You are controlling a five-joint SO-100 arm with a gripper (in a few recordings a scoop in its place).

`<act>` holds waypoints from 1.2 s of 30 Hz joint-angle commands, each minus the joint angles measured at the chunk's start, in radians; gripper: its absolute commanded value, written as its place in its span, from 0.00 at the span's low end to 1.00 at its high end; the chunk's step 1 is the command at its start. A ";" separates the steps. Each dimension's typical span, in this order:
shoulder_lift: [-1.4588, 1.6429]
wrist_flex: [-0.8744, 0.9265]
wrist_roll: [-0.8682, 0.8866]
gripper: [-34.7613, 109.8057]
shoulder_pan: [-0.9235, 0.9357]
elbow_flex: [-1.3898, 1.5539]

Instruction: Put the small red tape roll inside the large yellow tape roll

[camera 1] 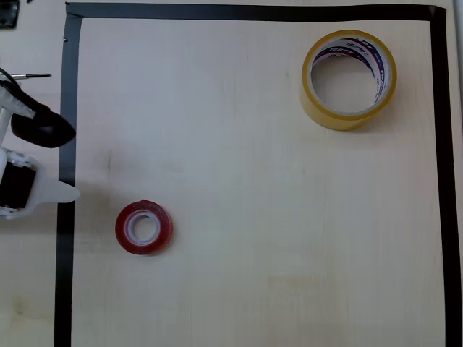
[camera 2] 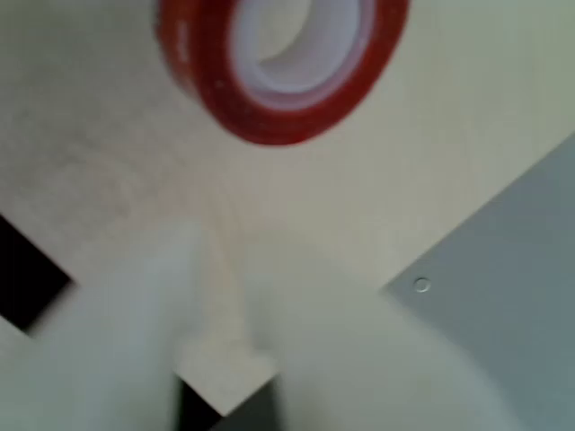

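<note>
Small red tape roll (camera 1: 144, 228) flat on table (camera 1: 253, 217), just right of the gripper (camera 1: 61, 193) at left edge; fingers (camera 2: 135, 314) nearly closed, empty; large yellow tape roll (camera 1: 349, 79) far corner, well apart.

table (camera 1: 253, 181): pale wood, evenly lit; border (camera 1: 69, 108): black tape strip; corner surface (camera 2: 512, 269): grey, possibly floor
</note>
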 commanded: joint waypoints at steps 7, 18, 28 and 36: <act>-0.333 0.028 -0.049 0.24 0.029 -0.249; -0.514 0.029 -0.089 0.24 0.080 -0.359; -0.666 0.002 -0.089 0.32 0.091 -0.387; -0.678 -0.095 -0.089 0.36 0.103 -0.308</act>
